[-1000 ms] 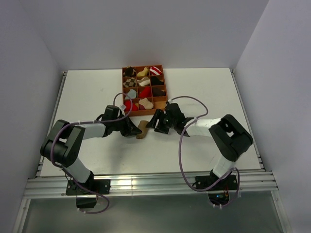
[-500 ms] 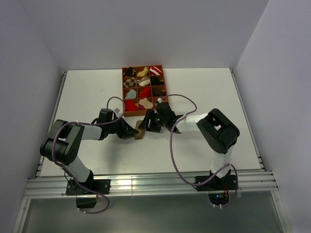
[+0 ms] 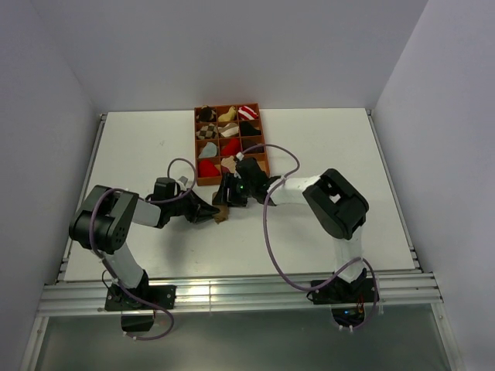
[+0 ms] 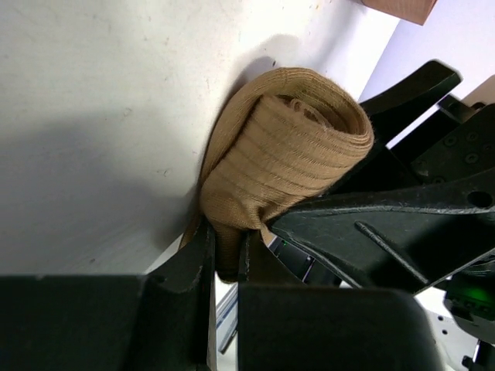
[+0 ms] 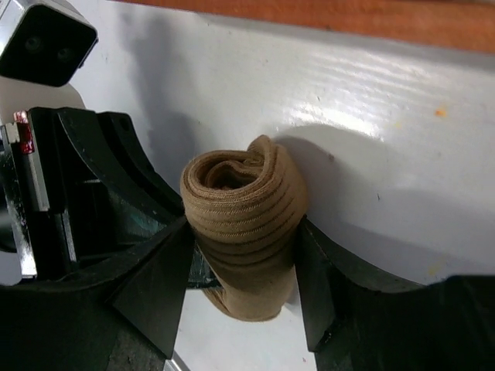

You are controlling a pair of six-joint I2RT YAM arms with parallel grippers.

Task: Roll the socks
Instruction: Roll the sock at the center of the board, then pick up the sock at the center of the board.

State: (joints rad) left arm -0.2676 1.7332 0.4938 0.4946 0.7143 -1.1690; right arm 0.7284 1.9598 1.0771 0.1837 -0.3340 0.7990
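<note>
So the brown sock is rolled into a fat tube on the table, just in front of the orange tray. Its long axis runs front to back. Left pinches its tail end tight; right straddles the roll, jaws touching its sides.

Both arms reach inward, low and meeting mid-worktop; the left pincer is pinched tight, the right pincer spread wider.
</note>
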